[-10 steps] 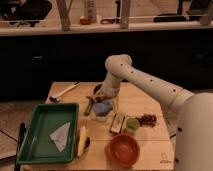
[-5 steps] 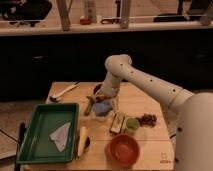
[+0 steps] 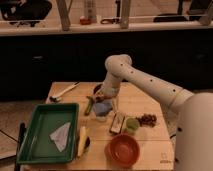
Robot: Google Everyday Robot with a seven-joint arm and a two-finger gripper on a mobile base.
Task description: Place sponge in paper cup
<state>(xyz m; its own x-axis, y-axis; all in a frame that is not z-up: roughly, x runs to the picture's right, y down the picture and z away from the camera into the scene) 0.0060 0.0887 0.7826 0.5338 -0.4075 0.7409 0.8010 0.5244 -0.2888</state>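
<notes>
The small pale bluish-white paper cup (image 3: 102, 112) stands on the wooden table (image 3: 150, 105), just right of the green tray. My gripper (image 3: 102, 98) hangs at the end of the white arm (image 3: 145, 82), directly over the cup and close to its rim. Something dark and bluish sits at the gripper's tip, and I cannot tell whether it is the sponge. No sponge shows plainly anywhere else on the table.
A green tray (image 3: 35, 140) with a white napkin (image 3: 61, 136) lies front left, a yellow object (image 3: 82, 141) at its right edge. A red-orange bowl (image 3: 123, 149), a dark packet (image 3: 118, 123), a green fruit (image 3: 132, 124), a brown cluster (image 3: 147, 119), a green stick (image 3: 89, 106) and a white utensil (image 3: 64, 92) are nearby.
</notes>
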